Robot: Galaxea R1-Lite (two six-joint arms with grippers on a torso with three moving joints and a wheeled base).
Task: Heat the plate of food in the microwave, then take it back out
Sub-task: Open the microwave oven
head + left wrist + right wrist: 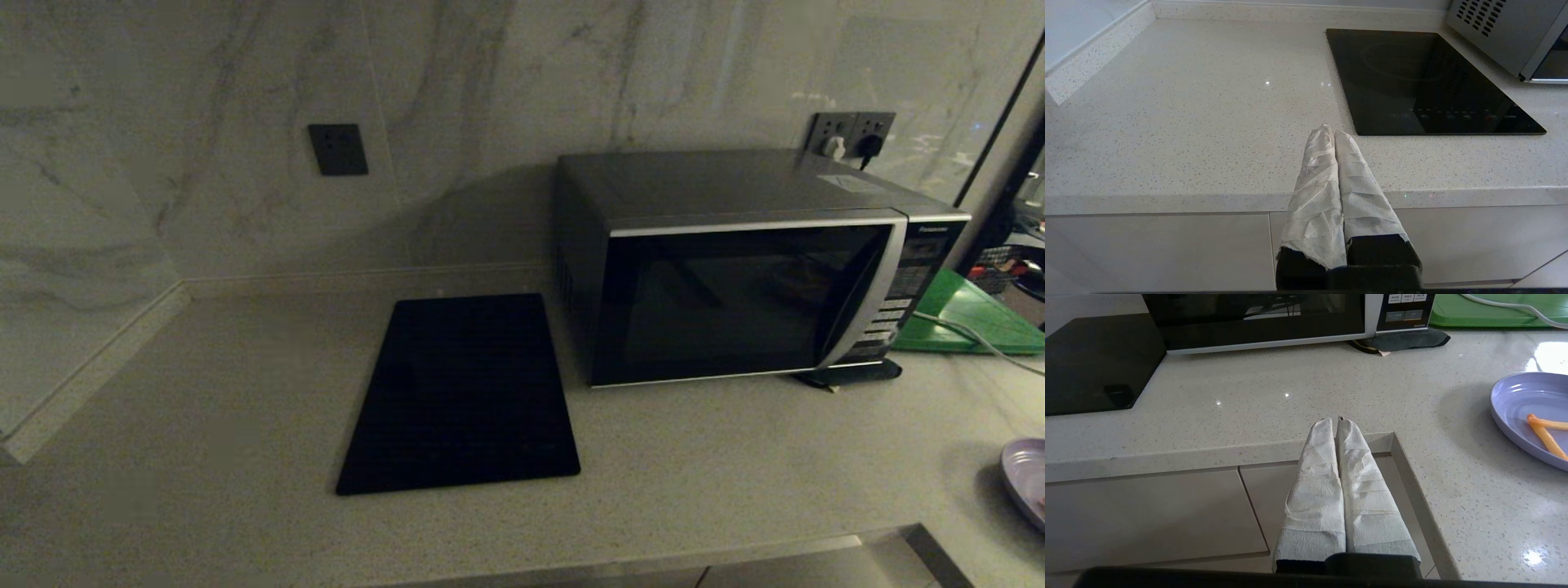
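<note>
**Door shut, plate waiting**

Both end effectors, left [1334, 132] and right [1338, 420], hang clenched and empty off the bench [245, 392] edge. The plate [1521, 402] (two orange sticks) sits far right, well apart from the closed microwave [735, 286]; a careless lift could tip it.

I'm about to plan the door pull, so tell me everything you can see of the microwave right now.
The microwave is a large silver-grey box with a dark glass door, shut, edged by curved silver trim. A panel of silver buttons runs down its right side, and vent holes pierce its left wall. It stands upright on the speckled counter against the marble wall, just right of the black cooktop. A dark pad lies under its front right corner. The green board sits to its right.
</note>
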